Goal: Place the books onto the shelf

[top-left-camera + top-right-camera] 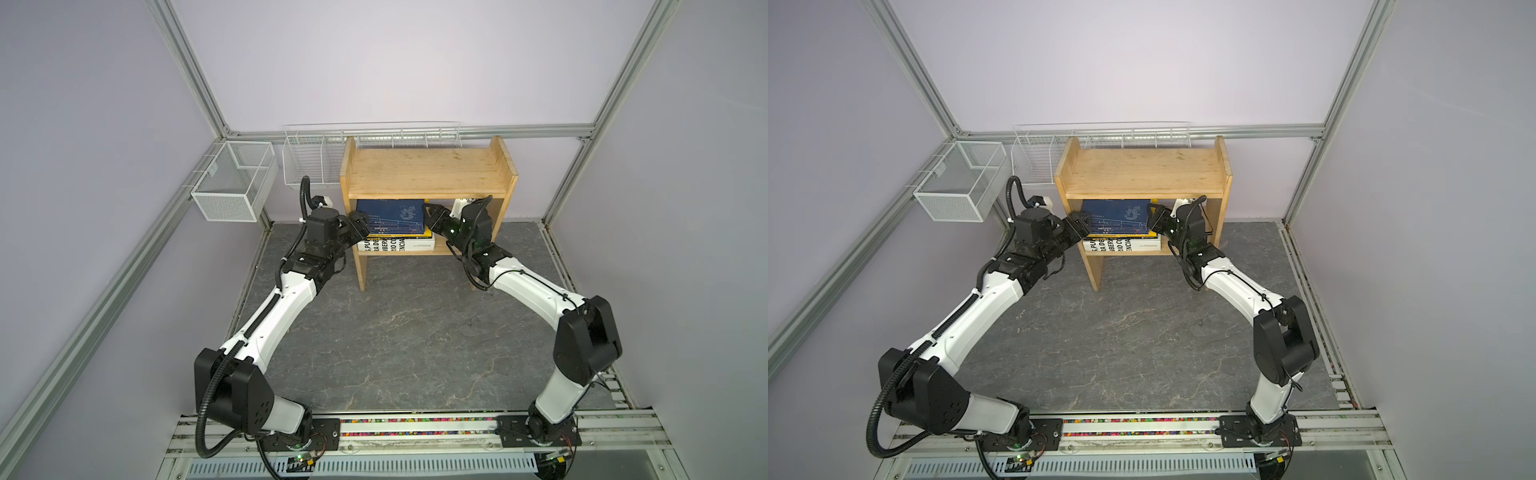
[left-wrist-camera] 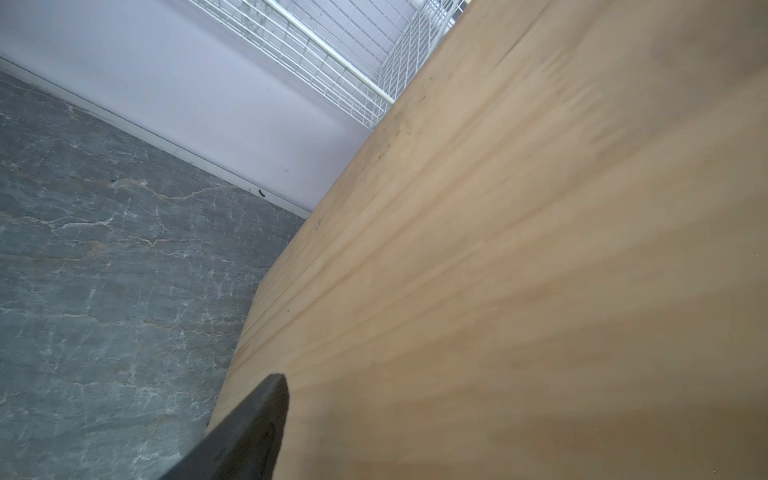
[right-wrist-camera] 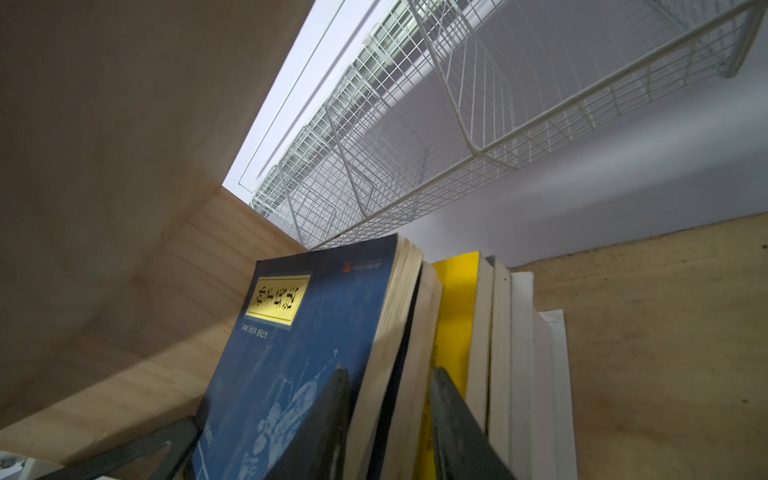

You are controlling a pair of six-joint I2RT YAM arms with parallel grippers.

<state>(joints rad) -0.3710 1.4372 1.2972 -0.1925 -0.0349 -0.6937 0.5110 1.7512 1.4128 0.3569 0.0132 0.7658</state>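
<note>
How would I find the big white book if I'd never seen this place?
Find the wooden shelf against the back wall, then look at its lower tier, where books lie in a flat stack. The white book is at the very bottom: the thickest, with bold black letters on its edge, while those above it are navy, yellow and black.

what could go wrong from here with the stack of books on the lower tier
1. The right pincer spans the navy paperbacks atop the flat stack and reaches the yellow book below. Pulling back while shut could drag them off the lower tier of the light pine wooden shelf.
2. The left pincer sits close beside the shelf's flat side panel. A sideways move might bump and shift the whole unit.
</note>
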